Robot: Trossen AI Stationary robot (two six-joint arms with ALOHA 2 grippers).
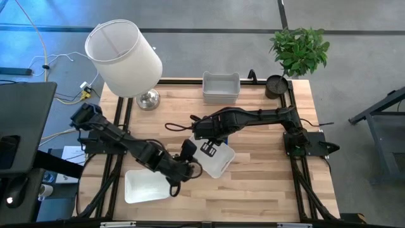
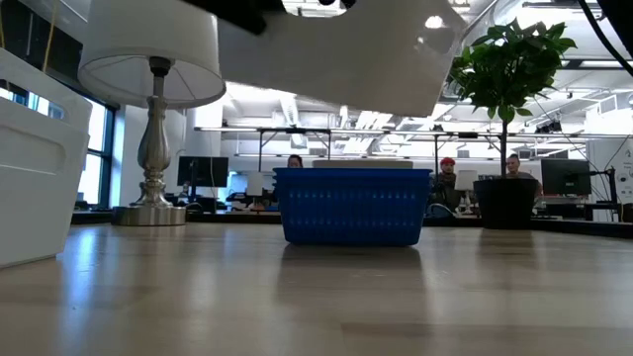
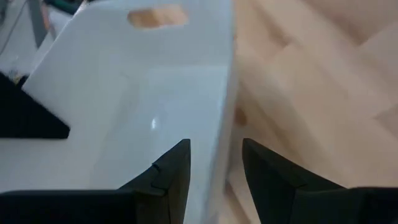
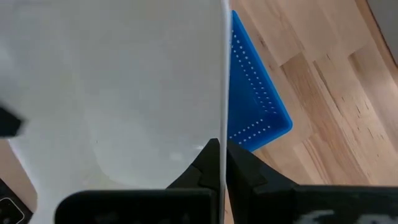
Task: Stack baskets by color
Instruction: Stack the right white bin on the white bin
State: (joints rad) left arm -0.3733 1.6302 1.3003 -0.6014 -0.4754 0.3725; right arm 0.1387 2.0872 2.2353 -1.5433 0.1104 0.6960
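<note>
Right gripper (image 4: 222, 163) mid-table, clamped on the wall of a white basket (image 1: 215, 159), held lifted and tilted above a blue basket (image 4: 252, 93). Left gripper (image 3: 216, 165), jaws apart, is raised beside the lifted white basket; contact unclear. A second white basket (image 1: 144, 185) sits at the front left. Grey baskets (image 1: 221, 86) sit at the back edge, lamp (image 1: 125, 57) at back left.

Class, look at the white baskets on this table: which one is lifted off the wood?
The white basket at mid-table, pinched by its rim in the right gripper above a blue basket. The one at the front left and the far-edge stack rest on the table.
</note>
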